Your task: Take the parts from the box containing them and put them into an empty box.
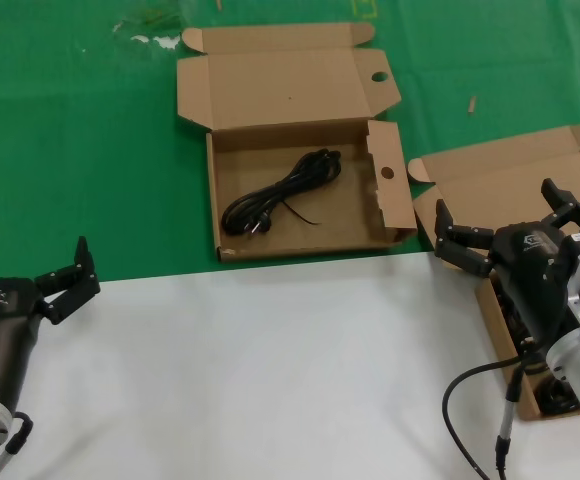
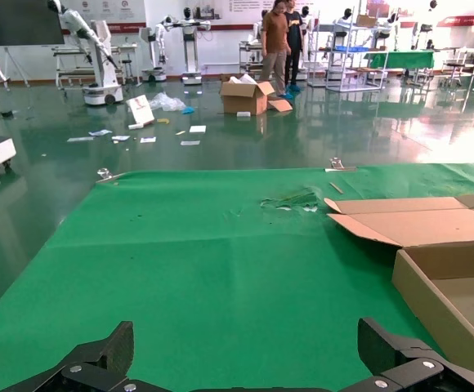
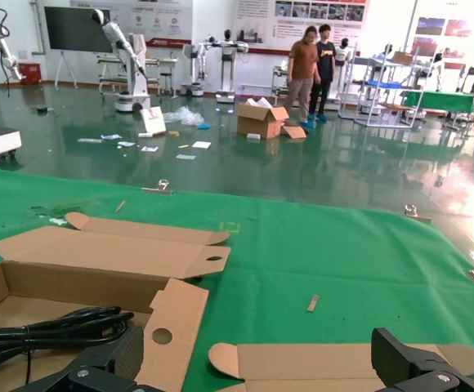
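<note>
One black power cord (image 1: pixel 280 193) lay coiled inside the holed-flap box (image 1: pixel 232 140), which sat open on the green worktop (image 1: pixel 80 150). The right tool (image 1: pixel 510 225) hovered with fingers spread wide above the plain-lidded box (image 1: pixel 515 170) at the worktop's right edge; dark shapes under the arm there were probably more cords, though mostly hidden. The left tool (image 1: pixel 70 275) waited, also spread wide and holding nothing, over the white sheet (image 1: pixel 250 370) at the near left
</note>
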Tool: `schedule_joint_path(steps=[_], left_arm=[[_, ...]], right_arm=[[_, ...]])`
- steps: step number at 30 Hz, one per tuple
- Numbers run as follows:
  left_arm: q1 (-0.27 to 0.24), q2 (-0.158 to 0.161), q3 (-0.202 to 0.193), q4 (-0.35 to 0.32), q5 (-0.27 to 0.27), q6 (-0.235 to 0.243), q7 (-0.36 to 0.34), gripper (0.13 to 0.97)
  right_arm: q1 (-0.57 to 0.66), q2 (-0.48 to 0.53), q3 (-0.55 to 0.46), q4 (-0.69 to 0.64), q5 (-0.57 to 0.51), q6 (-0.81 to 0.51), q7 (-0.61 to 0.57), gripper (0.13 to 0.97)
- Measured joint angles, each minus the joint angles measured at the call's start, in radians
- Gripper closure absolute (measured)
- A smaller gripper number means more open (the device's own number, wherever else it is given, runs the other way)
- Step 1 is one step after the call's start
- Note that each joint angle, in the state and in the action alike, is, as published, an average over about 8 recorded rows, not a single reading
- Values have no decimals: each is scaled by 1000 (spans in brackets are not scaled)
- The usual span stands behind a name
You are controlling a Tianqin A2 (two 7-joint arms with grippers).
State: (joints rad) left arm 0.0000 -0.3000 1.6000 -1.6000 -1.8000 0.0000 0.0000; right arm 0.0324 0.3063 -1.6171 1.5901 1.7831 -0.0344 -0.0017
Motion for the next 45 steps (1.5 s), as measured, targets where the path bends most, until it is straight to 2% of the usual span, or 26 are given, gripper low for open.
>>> schedule_joint_path(steps=[45], left_arm=[[0,0,0,0,0,0,0,132]], right_arm=[[0,0,0,0,0,0,0,129]])
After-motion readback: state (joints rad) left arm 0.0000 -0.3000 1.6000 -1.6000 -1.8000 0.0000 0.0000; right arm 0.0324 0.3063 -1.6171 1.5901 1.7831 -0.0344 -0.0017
